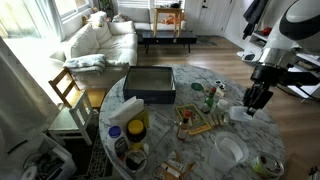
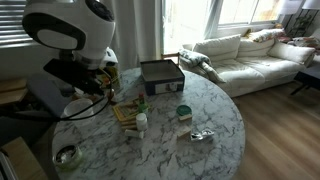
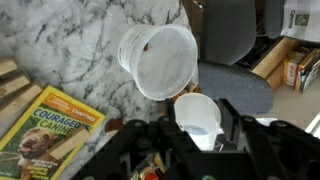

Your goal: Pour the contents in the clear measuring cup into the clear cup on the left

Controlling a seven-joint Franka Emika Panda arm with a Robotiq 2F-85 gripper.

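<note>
Looking down from the wrist view, the gripper [image 3: 198,132] shows as dark fingers at the bottom edge. Its jaws are drawn in narrow, closed around the clear measuring cup [image 3: 198,115], which sits upright between them with pale contents inside. Just beyond it, toward the top of this view, stands the clear cup [image 3: 160,62], its wide mouth facing the camera. It rests near the edge of the round marble table [image 3: 70,40]. A picture book [image 3: 45,135] with a yellow cover lies on the marble to one side.

In an exterior view, the arm reaches down over the table's edge, with the gripper [image 1: 257,100] well above the marble [image 1: 195,78]. A black box [image 1: 150,84] sits on the far part of the table, well apart from the gripper. A clear plastic tub stands nearer the camera. A pale sofa [image 1: 100,40] stands behind the table.
</note>
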